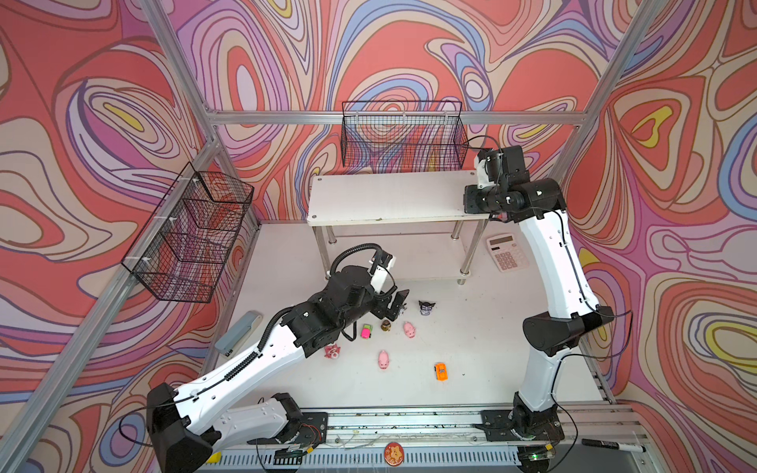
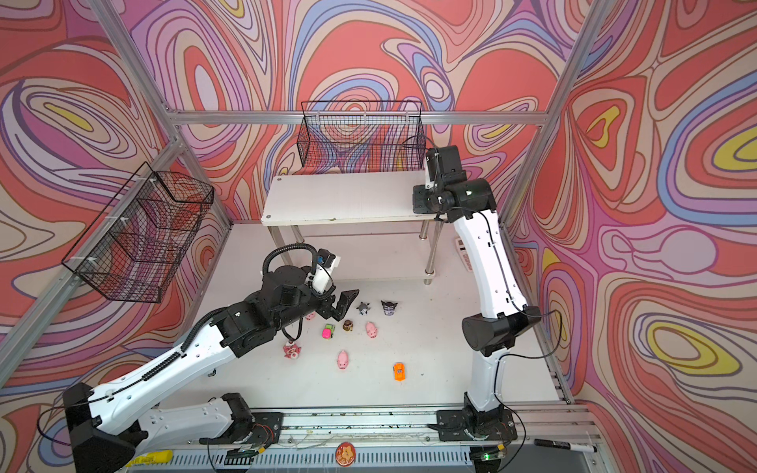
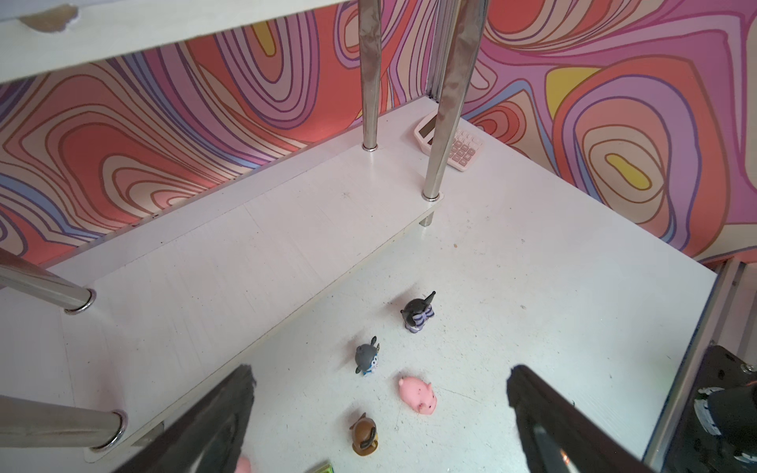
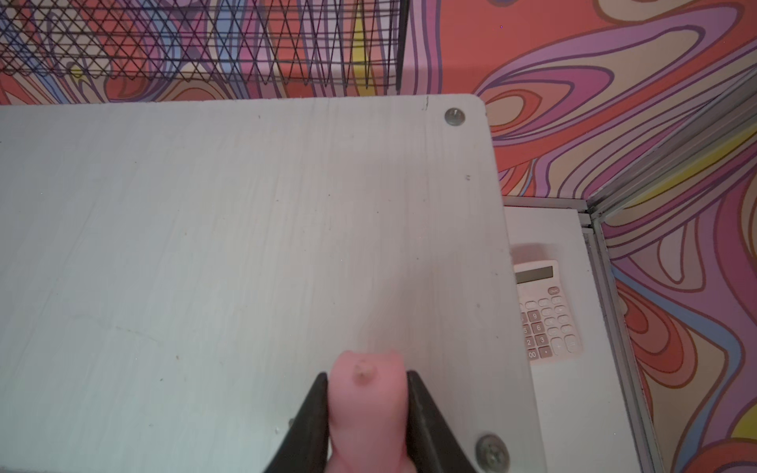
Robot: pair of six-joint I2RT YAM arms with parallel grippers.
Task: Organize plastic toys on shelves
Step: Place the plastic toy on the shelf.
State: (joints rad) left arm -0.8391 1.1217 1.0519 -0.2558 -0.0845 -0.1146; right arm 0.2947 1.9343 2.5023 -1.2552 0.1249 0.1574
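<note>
The shelves (image 1: 389, 196) stand at the back, both white boards bare. My right gripper (image 4: 367, 379) is shut on a pink pig (image 4: 366, 393) just above the top board's right end. My left gripper (image 3: 381, 372) hangs open over the table in front of the lower board. Below it stand a grey figurine (image 3: 366, 358), a brown figurine (image 3: 364, 436) and a pink pig (image 3: 418, 395). A dark horned figurine (image 1: 426, 307) is to their right. Nearer lie a pink-green car (image 1: 367, 331), a pink bear (image 1: 332, 351), another pig (image 1: 384, 360) and an orange car (image 1: 440, 371).
A pink-keyed calculator (image 1: 507, 252) lies on the table right of the shelves' legs, under my right arm. A grey stapler (image 1: 239, 332) lies at the left edge. Black wire baskets hang on the back wall (image 1: 403, 137) and the left wall (image 1: 192, 237).
</note>
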